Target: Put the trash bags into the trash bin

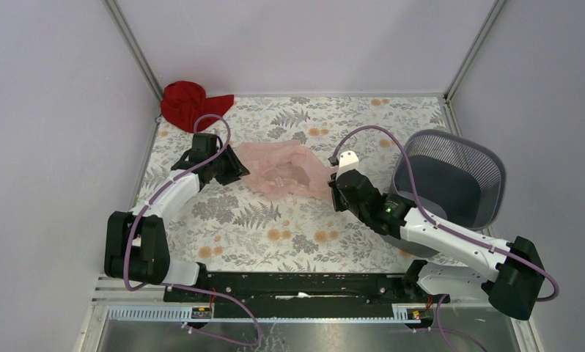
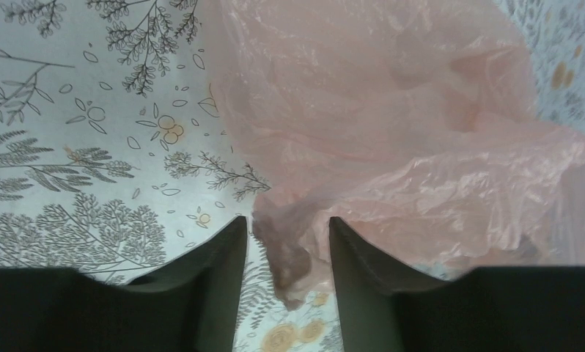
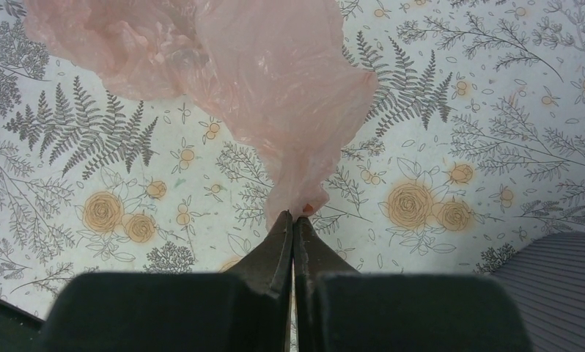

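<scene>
Right gripper [image 3: 293,218] clamps a corner of the trash bag [image 1: 282,170] on the table [image 1: 275,235], left gripper [image 2: 287,224] half-open around another fold, and a loose bite there could let the slick film slip free short of the trash bin [image 1: 451,180]!

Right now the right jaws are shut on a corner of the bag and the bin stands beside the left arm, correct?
No. The bin stands beside the right arm, not the left; the top view shows it. The right jaws are shut on a corner of the bag, as you said.
</scene>
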